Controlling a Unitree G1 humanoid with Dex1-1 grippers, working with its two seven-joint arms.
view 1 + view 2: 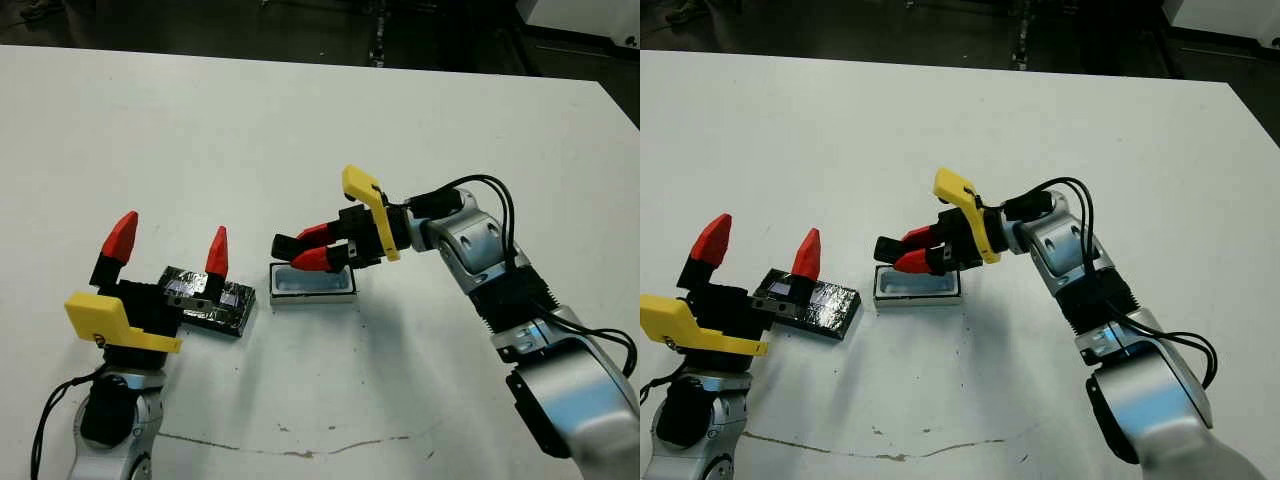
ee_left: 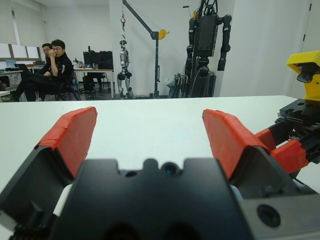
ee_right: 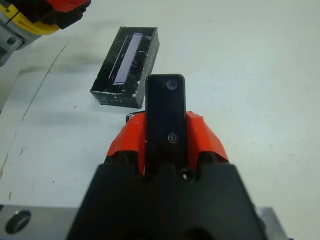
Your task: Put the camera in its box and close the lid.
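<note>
We see the right end effector (image 1: 312, 248) clamped on the camera (image 3: 166, 120), held over the box (image 1: 313, 283). The camera looks light, rigid and glossy, probably slippery; gripping its long edges suits. The left end effector (image 1: 170, 245) stands apart beside the lid (image 1: 212, 301).

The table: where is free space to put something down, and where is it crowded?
The table is bare across its far half and on the near strip in front of the box. It is crowded in a row: left hand, lid, box, and the right hand holding the camera above the box.
</note>
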